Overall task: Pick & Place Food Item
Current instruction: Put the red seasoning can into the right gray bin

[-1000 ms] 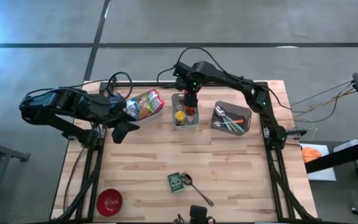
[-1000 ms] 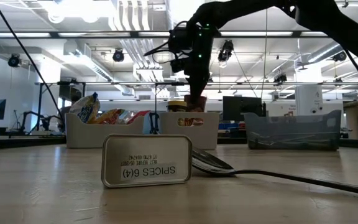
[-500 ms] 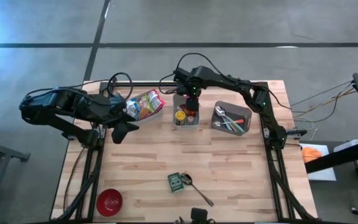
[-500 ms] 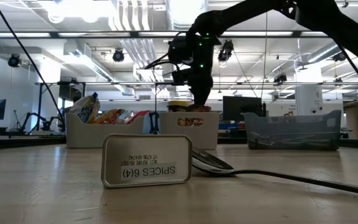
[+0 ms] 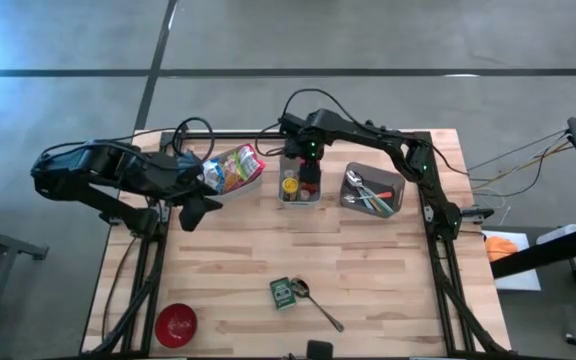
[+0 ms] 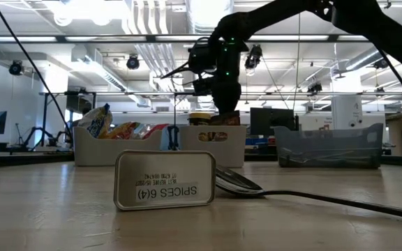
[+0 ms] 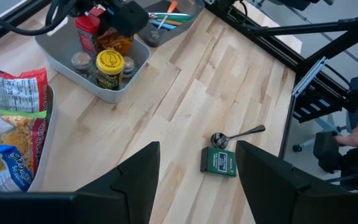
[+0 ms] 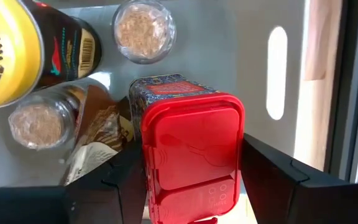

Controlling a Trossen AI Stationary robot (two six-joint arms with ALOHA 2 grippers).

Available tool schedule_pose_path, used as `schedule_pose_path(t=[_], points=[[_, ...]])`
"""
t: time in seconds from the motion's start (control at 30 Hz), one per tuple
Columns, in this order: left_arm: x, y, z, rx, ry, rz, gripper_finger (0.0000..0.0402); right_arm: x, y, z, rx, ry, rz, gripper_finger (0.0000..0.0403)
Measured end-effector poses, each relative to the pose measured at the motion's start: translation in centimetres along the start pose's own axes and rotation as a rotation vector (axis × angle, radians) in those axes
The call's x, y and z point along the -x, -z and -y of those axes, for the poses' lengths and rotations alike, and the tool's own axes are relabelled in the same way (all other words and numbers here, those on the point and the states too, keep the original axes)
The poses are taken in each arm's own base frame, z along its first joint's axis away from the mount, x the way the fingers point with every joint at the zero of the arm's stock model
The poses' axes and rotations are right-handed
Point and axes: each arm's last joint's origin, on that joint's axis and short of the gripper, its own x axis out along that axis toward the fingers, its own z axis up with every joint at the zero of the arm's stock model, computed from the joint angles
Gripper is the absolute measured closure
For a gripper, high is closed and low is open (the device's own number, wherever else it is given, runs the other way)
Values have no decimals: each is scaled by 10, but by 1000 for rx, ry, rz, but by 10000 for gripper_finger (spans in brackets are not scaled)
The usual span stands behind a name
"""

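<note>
Spice tin (image 8: 188, 146), red-lidded with patterned dark sides, clamped upright between right pincer (image 8: 188, 180) fingers

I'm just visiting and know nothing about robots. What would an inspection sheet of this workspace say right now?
Surface: wooden table, mostly bare.
Job's things: red-lidded tin in the grey spice bin, beside a yellow-lidded jar and small spice jars.
Clutter: snack bags in a bin, cutlery tray, green spice tin, spoon, red bowl.
Hands: right hand down in the spice bin, fingers either side of the red-lidded tin; left hand open, holding nothing, waiting beside the snack bags.
Cables: black loops at the table's far edge.
Surroundings: concrete floor; open workshop behind.
</note>
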Motion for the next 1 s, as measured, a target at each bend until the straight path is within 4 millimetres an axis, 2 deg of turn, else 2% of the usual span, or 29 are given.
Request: schedule_pose_path(t=[0.5,0.63,1.0], points=[[0,0,0,-1,-1,-2,189,-7,-1,0,14,4,-12,198],[0,0,0,-1,-2,-2,189,-12,-2,-1,24,30,-31,184],[0,1,-1,-1,-6,-8,189,-12,-2,-3,40,16,-32,178]])
